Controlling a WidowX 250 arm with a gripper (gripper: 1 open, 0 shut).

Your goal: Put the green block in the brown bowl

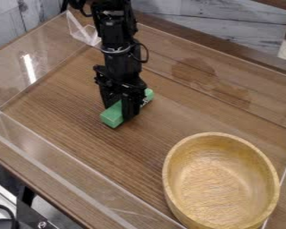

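The green block point(113, 116) is a small bright bar, held between the black fingers of my gripper point(121, 106) just above the wooden table. The gripper points almost straight down and is shut on the block; its fingers cover the block's middle. The brown bowl point(221, 179) sits at the lower right, wide and empty, well apart from the gripper.
A clear plastic wall point(38, 63) rings the wooden table point(74, 143). The black arm point(110, 27) comes down from the top. A grey plank surface point(229, 18) lies behind the table.
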